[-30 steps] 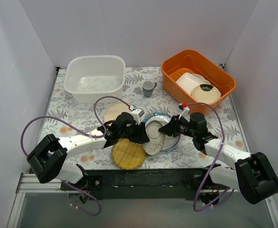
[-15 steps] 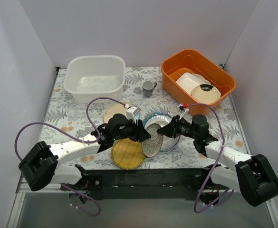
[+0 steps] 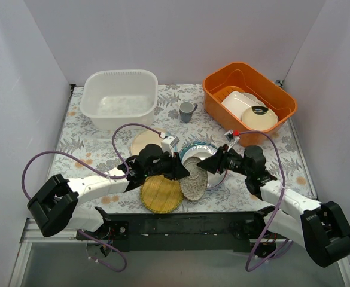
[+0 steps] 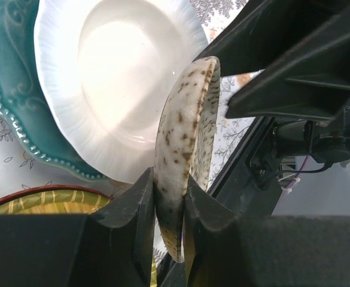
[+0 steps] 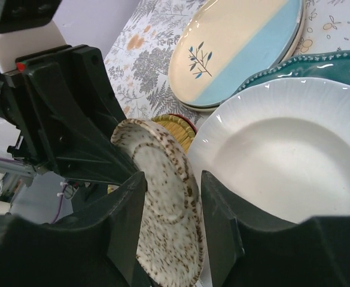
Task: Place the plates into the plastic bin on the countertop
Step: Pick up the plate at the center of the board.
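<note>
My left gripper [image 3: 180,170] [image 4: 170,186] is shut on the rim of a cream, brown-speckled plate [image 3: 194,179] [image 4: 186,131] and holds it tilted on edge above the countertop [image 3: 91,146]. My right gripper [image 3: 206,162] [image 5: 173,179] is open, with a finger on each side of the same plate [image 5: 163,209] and gaps on both sides. Behind it lie a white plate [image 5: 282,149] on a teal plate [image 5: 336,63], a cream-and-light-blue plate [image 5: 234,48] [image 3: 143,142] and a yellow woven plate [image 3: 160,194]. The translucent white plastic bin [image 3: 119,75] stands at the back left.
An orange bin [image 3: 213,95] at the back right holds a white rectangular dish [image 3: 239,101] and other dishes. A small grey cup [image 3: 187,111] stands between the two bins. The arms' black base rail runs along the near edge.
The speckled plate has been tipped further onto its edge in my left gripper. My right gripper has shifted a little so that its fingers straddle the plate's rim.
</note>
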